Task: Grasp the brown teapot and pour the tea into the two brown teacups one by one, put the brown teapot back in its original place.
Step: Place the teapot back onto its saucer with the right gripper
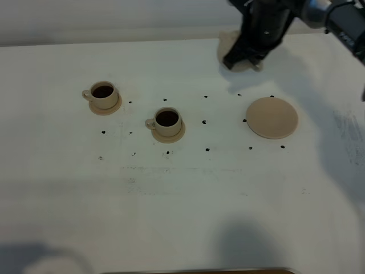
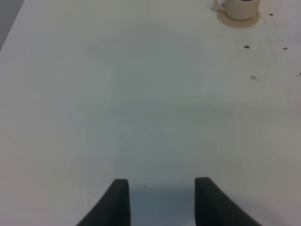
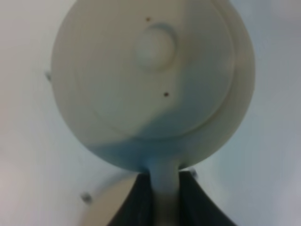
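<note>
Right wrist view is showing my right tool (image 3: 165,197) clenching the loop handle of the brown teapot (image 3: 150,80), its dark fingers (image 3: 141,202) pressing on either side of the pale handle. I am looking straight down on the lid and its round knob. From the exterior high view, that tool (image 1: 246,57) and its arm are covering most of the teapot (image 1: 228,41), which is sitting at the far edge of the white counter (image 1: 182,200), beyond the wide saucer (image 1: 272,117); whether it is resting on the counter or lifted I cannot tell. The wide saucer is lying bare, well apart from the teapot. To the left of the saucer, the nearer teacup (image 1: 167,121) is standing upright on its small saucer, dark liquid showing inside. Farther left of the saucer, the second teacup (image 1: 103,95) is also standing on its own saucer with dark liquid in it. Small black dots are scattered between the cups and the wide saucer. My left tool (image 2: 161,200) is hanging released over bare counter, its two fingers apart and holding nothing, with one teacup (image 2: 240,8) far ahead of it.
</note>
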`<state>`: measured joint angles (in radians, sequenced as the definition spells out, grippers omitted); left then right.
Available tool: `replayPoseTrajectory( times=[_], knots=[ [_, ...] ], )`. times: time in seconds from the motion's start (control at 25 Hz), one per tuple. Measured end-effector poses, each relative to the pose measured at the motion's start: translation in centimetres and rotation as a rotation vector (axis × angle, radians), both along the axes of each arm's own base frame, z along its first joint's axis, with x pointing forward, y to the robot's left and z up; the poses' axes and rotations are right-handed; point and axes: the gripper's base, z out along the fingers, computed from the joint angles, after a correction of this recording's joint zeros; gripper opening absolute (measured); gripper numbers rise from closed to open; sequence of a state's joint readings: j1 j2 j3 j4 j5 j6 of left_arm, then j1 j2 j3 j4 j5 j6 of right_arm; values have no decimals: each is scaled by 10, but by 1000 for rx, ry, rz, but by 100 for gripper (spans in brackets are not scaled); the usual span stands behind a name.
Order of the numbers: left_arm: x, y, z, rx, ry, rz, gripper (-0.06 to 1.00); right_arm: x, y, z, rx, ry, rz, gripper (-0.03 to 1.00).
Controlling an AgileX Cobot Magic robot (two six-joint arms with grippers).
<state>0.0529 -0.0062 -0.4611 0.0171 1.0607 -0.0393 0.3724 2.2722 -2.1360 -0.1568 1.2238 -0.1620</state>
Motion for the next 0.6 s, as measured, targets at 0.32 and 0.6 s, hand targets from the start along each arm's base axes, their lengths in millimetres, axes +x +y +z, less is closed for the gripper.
replayPoseTrajectory(
  times=[0.32, 0.6],
  knots=[
    [0, 0, 0, 0, 0, 0, 31, -49, -41, -5, 35, 33, -82, 11],
    [0, 0, 0, 0, 0, 0, 31, -75, -60, -36, 136, 32, -181, 11]
  ],
)
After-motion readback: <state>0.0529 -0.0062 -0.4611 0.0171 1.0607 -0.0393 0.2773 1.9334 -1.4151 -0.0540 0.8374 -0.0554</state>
